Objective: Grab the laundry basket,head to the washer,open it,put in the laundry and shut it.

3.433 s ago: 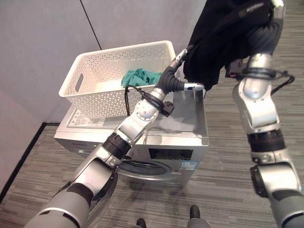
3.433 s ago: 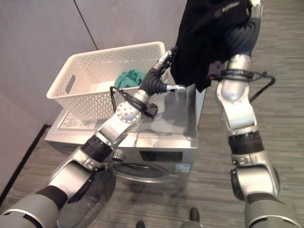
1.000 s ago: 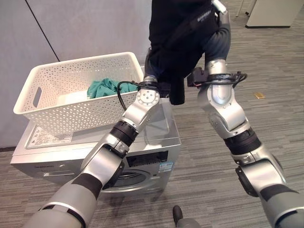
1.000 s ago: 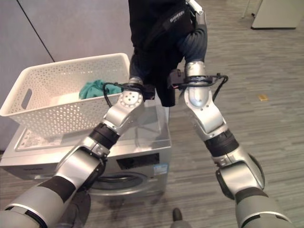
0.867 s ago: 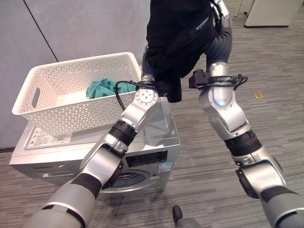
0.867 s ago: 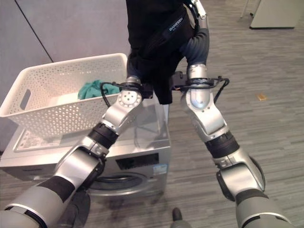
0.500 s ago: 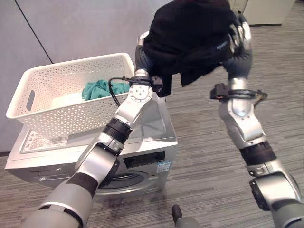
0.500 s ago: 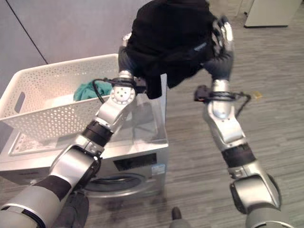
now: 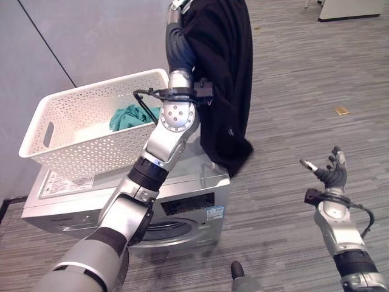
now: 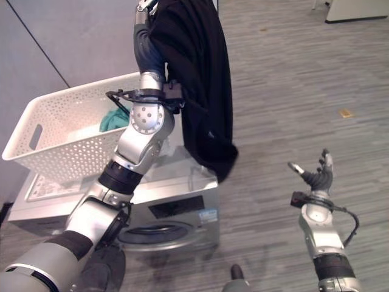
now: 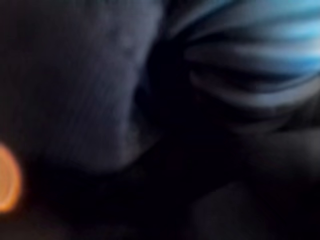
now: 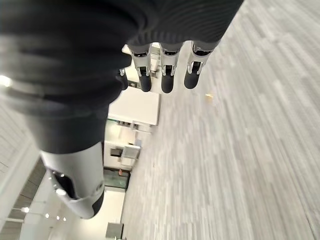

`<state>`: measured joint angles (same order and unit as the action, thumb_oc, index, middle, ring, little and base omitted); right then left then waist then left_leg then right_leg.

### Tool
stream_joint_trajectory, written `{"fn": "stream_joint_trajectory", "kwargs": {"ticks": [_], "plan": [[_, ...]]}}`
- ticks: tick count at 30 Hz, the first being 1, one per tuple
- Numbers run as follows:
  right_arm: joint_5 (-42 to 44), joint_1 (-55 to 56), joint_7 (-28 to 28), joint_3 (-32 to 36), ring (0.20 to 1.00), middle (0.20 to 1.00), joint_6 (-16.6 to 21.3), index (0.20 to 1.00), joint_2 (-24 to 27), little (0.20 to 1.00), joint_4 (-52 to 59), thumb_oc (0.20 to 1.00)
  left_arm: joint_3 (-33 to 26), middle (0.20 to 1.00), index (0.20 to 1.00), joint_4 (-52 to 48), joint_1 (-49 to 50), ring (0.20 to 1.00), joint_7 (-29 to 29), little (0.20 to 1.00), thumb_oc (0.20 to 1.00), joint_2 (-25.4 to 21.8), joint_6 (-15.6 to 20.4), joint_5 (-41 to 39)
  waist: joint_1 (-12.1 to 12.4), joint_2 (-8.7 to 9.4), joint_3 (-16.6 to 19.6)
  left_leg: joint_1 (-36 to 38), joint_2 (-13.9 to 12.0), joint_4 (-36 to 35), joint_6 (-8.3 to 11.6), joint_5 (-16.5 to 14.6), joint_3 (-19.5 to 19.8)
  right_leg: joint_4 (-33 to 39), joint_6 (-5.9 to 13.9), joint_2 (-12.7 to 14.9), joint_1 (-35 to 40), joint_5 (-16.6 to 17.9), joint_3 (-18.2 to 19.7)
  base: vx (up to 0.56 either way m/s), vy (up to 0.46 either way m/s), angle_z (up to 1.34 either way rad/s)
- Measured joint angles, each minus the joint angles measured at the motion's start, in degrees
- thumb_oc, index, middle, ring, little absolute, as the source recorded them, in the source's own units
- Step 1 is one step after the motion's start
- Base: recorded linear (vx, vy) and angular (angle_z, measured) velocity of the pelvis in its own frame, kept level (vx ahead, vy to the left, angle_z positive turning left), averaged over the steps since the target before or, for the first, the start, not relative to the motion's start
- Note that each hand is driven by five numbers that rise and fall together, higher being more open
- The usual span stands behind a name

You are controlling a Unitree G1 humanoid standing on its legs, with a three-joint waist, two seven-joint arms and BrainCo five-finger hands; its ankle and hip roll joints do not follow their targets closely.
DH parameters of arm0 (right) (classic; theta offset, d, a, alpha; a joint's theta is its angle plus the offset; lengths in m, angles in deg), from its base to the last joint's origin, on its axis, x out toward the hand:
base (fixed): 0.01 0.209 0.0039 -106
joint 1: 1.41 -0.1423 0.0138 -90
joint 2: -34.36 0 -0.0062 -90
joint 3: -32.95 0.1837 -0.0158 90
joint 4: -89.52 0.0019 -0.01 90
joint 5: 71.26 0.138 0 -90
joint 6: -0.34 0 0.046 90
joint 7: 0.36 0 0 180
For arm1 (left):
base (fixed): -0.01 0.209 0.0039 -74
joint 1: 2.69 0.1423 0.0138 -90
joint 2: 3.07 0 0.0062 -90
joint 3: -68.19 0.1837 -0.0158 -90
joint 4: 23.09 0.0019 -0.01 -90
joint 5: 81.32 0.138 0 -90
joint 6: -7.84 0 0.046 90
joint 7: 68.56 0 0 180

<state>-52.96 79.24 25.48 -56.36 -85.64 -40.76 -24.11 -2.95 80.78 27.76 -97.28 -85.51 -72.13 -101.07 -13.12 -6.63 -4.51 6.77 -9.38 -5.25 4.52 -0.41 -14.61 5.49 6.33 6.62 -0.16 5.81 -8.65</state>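
A black garment (image 9: 223,73) hangs long and limp from the raised left arm, draped down past the near right corner of the washer (image 9: 182,194). The left hand (image 9: 176,5) is up at the top, its fingers buried in the cloth, gripping it. The white perforated basket (image 9: 91,137) sits on the washer, teal laundry (image 9: 130,115) inside. The right hand (image 9: 331,170) hovers low right, fingers spread, empty.

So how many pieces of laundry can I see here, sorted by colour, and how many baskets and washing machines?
Black garment, hanging from the raised left hand: 1
Green cloth, in the basket: 1
White basket, on the washer: 1
Washer: 1
Total: 4
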Motion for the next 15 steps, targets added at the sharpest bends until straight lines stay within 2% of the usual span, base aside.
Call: {"fn": "stream_joint_trajectory", "kwargs": {"ticks": [3, 10, 14, 15], "plan": [[0.06, -0.03, -0.42, -1.68, 1.000, 1.000, -0.41, 1.000, -1.55, 1.000, -3.88, 1.000, -0.05, 0.200, 0.200, 0.07, -0.01, 0.200, 0.37, 0.200, 0.200, 0.22, 0.72, -0.02, 1.24, -0.18, -0.04, 0.01, 0.07, 0.01, 0.00, 0.01, 0.14, -0.01, 0.00, 0.10, 0.12, -0.06, -0.24, -0.01, -0.019, 0.05], [0.37, -1.18, -1.89, -6.01, 1.000, 1.000, -0.54, 1.000, -3.49, 1.000, -9.72, 1.000, 0.00, 0.200, 0.200, 0.10, -0.04, 0.200, 0.97, 0.200, 0.200, 0.19, 1.07, -0.46, 1.93, -0.17, -0.04, 0.13, 0.07, 0.02, 0.17, 0.21, 1.79, -0.35, 0.08, 0.34, 1.45, -0.32, -2.39, -0.02, -0.032, 0.14], [0.66, -2.96, -3.12, -7.41, 1.000, 1.000, -1.36, 1.000, -4.63, 1.000, -14.82, 1.000, -0.03, 0.200, 0.200, -1.42, -0.16, 0.200, 1.60, 0.200, 0.200, -1.86, 1.07, -0.38, 3.13, -0.14, -0.06, 0.29, 0.04, 0.03, 0.51, 0.45, 2.87, -0.21, 0.13, 0.41, 2.20, -0.58, -3.14, -0.01, -0.036, 0.10], [0.67, -3.16, -3.63, -7.45, 1.000, 1.000, -1.54, 1.000, -5.03, 1.000, -17.24, 1.000, -0.08, 0.200, 0.200, -4.05, -0.16, 0.200, 2.20, 0.200, 0.200, -4.03, 1.09, -0.34, 3.95, -0.24, -0.01, 0.26, 0.00, 0.03, 0.52, 0.46, 3.05, 0.02, 0.21, 0.39, 2.42, -0.80, -3.49, -0.01, -0.048, 0.15]]}}
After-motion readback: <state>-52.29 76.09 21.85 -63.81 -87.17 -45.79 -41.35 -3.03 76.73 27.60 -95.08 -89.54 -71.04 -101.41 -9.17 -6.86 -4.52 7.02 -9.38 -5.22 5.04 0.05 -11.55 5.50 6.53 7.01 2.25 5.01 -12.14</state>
